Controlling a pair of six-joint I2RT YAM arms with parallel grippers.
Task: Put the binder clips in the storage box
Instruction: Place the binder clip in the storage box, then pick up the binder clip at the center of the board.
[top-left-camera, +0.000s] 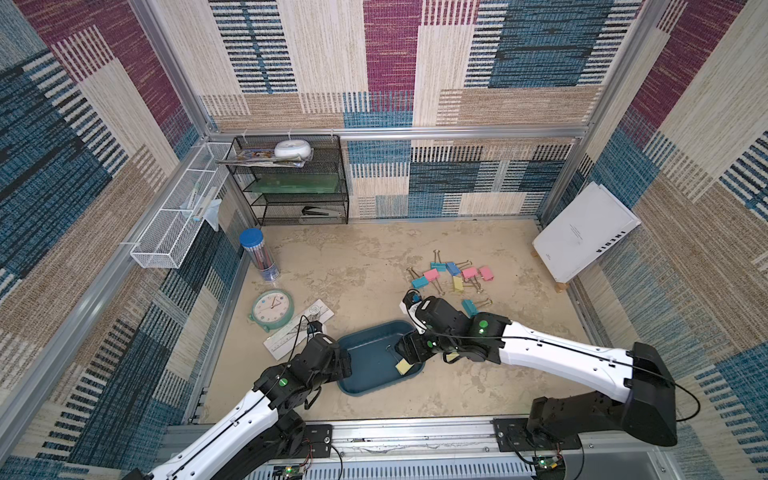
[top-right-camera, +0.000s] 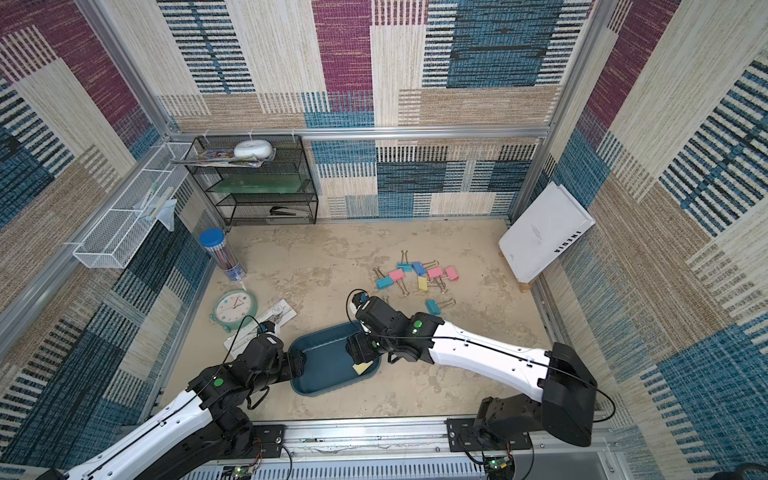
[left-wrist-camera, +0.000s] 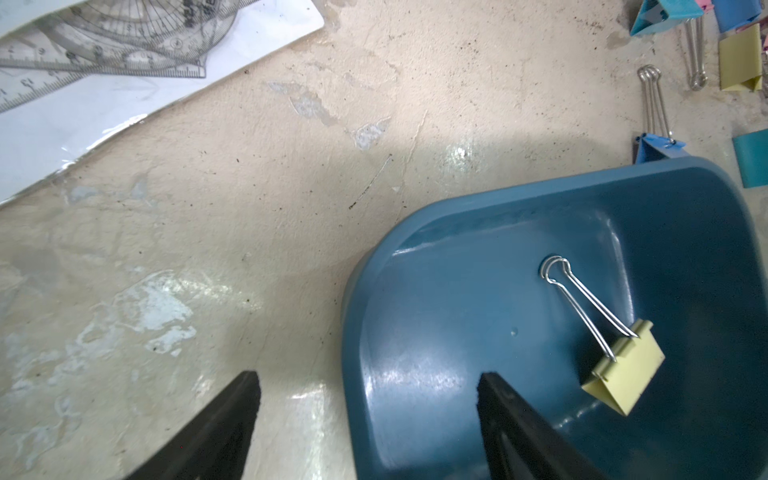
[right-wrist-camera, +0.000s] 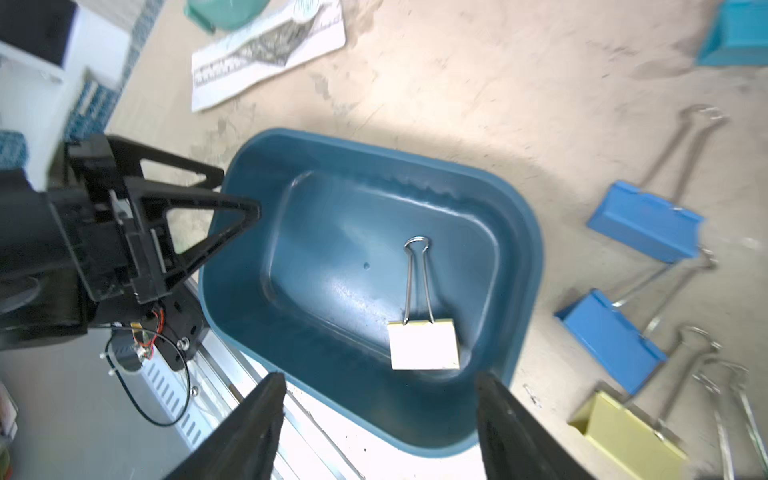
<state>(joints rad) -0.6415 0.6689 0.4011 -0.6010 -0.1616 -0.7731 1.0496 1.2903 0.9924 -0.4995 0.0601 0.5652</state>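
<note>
The storage box (top-left-camera: 365, 353) (top-right-camera: 324, 361) is a dark teal-blue tub near the table's front middle. One yellow binder clip (top-left-camera: 403, 366) (top-right-camera: 362, 367) (left-wrist-camera: 623, 370) (right-wrist-camera: 424, 345) lies inside it at its right end, handles folded together. My right gripper (right-wrist-camera: 380, 376) hangs open above that end of the box with nothing between its fingers. My left gripper (left-wrist-camera: 368, 376) (right-wrist-camera: 240, 189) is open, with one finger on each side of the box's left rim. Several loose binder clips (top-left-camera: 453, 274) (top-right-camera: 419, 276) lie in a cluster behind and to the right of the box. A teal clip (top-left-camera: 469, 307) lies nearer.
A round clock (top-left-camera: 272, 308) and a packed ruler set (top-left-camera: 297, 328) lie left of the box. A pencil tube (top-left-camera: 257, 255), a black mesh rack (top-left-camera: 291, 183) and a white wire basket (top-left-camera: 178, 216) stand at back left. A white book (top-left-camera: 582, 232) leans at the right wall.
</note>
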